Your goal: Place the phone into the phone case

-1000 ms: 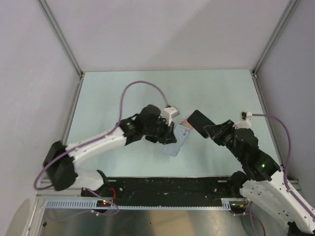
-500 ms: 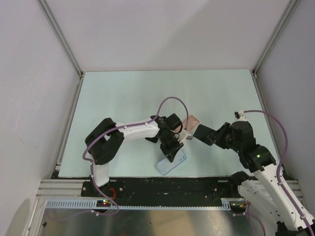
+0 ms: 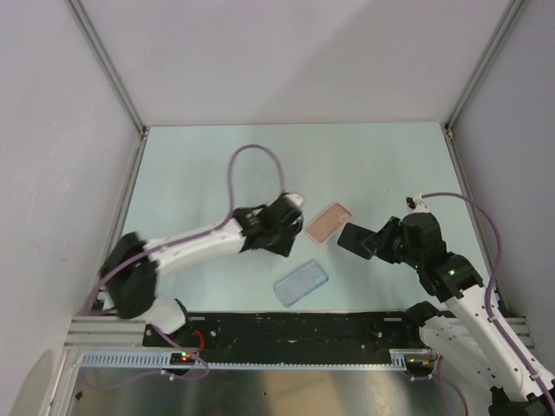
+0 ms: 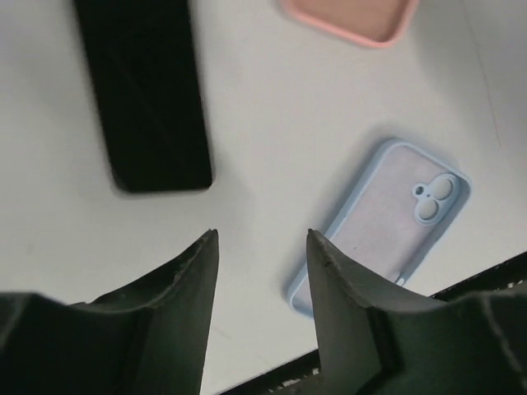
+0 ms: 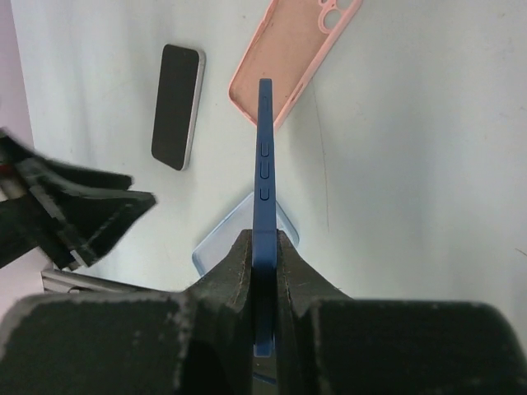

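From above, the phone (image 3: 354, 236) is seen pinched at one end by the right gripper (image 3: 371, 243), just beside the pink case (image 3: 329, 222), which lies flat on the table (image 3: 191, 173). A light blue case (image 3: 301, 282) lies nearer the arms, and the left gripper (image 3: 282, 238) hangs to the left of the pink case. In the left wrist view, that gripper's fingers are seen parted with only bare table between them, so nothing is held. A black slab (image 4: 148, 90) lies ahead to the left, the pink case is cut off by the top edge, and the blue case lies to the right, hollow side up. In the right wrist view, the phone is shown edge-on as a thin dark blue strip with side buttons, clamped between the closed fingers. The pink case is seen beyond it, hollow up, with its camera cut-out at the far end. The step in hand is judged to be the carry to the case. To be done well, the phone should be rolled flat, lined up with the rim and matched to the cut-out, with one end seated first. The light shell may slide, so it could be steadied by the free left gripper.
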`<action>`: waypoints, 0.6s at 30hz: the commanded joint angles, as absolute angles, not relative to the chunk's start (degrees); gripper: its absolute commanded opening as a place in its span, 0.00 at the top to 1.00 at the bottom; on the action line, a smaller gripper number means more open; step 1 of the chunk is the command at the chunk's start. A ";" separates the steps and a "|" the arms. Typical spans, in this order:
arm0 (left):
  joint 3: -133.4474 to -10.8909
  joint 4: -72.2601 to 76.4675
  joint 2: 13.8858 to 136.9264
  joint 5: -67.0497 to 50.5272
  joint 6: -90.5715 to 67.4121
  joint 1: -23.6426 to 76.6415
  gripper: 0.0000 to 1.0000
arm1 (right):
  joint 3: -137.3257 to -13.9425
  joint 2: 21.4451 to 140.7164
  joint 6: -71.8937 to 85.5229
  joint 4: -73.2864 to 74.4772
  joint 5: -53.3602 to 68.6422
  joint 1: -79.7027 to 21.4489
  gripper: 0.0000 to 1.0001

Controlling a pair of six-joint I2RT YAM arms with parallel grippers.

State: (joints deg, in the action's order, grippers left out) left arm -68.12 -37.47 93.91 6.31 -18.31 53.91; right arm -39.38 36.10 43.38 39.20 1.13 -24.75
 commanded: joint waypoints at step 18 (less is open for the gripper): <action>-43.48 -30.09 80.06 39.03 -86.66 75.03 0.51 | -40.08 35.35 44.68 36.15 -5.31 -36.17 1.00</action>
State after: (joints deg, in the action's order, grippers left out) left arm -40.73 -31.64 77.58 35.46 -81.08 73.49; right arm -39.24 36.05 43.92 39.22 -3.16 -35.70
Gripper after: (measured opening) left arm 0.494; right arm 0.108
